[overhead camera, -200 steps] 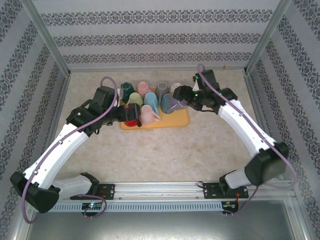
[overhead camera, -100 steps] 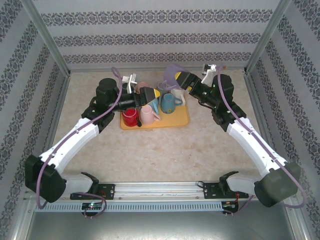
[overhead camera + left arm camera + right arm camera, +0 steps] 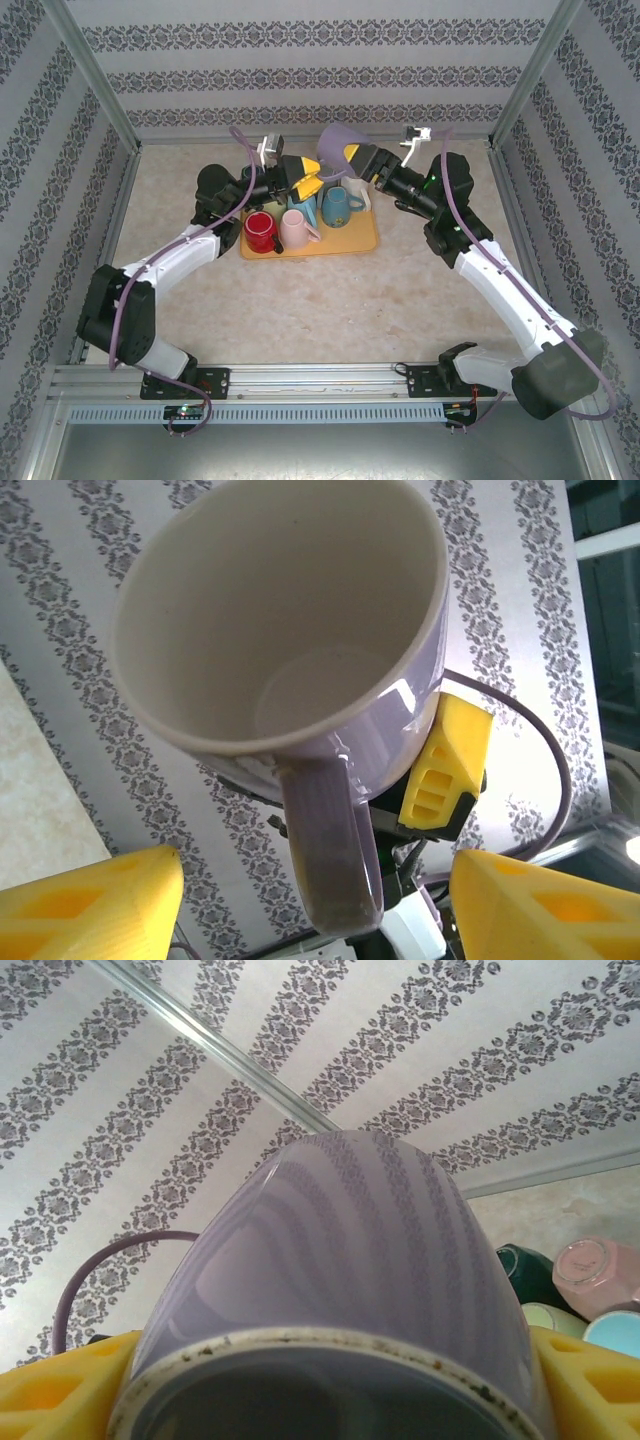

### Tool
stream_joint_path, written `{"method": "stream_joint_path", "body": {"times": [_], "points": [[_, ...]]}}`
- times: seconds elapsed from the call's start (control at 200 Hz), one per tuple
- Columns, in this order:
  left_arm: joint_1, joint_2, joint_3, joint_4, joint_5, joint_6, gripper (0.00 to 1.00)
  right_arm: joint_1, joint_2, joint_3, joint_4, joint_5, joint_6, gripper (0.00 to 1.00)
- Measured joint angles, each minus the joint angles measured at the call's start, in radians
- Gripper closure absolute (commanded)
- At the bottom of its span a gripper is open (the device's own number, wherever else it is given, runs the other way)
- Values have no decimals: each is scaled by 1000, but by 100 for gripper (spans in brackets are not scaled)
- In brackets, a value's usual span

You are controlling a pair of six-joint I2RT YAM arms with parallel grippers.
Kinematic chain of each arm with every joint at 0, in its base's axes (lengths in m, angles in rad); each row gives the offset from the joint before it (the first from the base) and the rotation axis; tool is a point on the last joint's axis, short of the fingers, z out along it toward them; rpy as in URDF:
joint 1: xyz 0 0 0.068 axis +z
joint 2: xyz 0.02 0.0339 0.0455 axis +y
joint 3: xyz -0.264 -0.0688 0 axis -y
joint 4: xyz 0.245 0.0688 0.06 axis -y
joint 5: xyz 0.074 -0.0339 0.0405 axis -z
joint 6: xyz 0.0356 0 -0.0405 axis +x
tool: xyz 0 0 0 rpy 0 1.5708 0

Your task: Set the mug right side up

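Note:
The lavender mug [image 3: 338,143] hangs in the air above the back of the orange tray [image 3: 362,243], tipped on its side. My right gripper [image 3: 358,160] is shut on its body; in the right wrist view the mug [image 3: 350,1250] sits base-first between the yellow fingers [image 3: 50,1392]. My left gripper [image 3: 305,176] faces the mug's open mouth [image 3: 290,630]. The mug's handle [image 3: 325,850] hangs between the left fingers [image 3: 90,905], with a gap on each side. The left gripper [image 3: 315,905] is open.
On the tray stand a red mug [image 3: 261,232], a pink mug [image 3: 297,230] and a blue mug [image 3: 338,206], with more mugs behind them under the arms. Patterned walls close in the back and both sides.
The right arm lifted the lavender mug off the tray and turned it on its side. The left arm swung up from the tray's left side to the mug, its jaws narrowing.

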Motion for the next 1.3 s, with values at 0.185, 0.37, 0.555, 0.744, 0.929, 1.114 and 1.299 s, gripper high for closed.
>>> {"method": "stream_joint_path", "body": {"times": [0.185,0.37,0.555,0.744,0.929,1.114,1.299], "points": [[0,53,3,101,24,-79,47,19,-4,-18,0,-25,0,61],[0,83,5,132,82,-121,68,24,-7,-41,3,-23,-4,63],[0,88,6,158,114,-184,89,24,-10,-53,13,-20,-43,58],[1,89,21,170,134,-205,97,24,-33,-59,10,-19,-66,16],[10,9,15,7,137,-90,100,17,-82,-59,-73,19,-118,2],[16,-300,33,-739,-16,431,100,22,-146,-3,-278,156,-254,7],[-66,-493,108,-1372,-430,846,100,102,-133,62,-479,312,-404,7]]}}
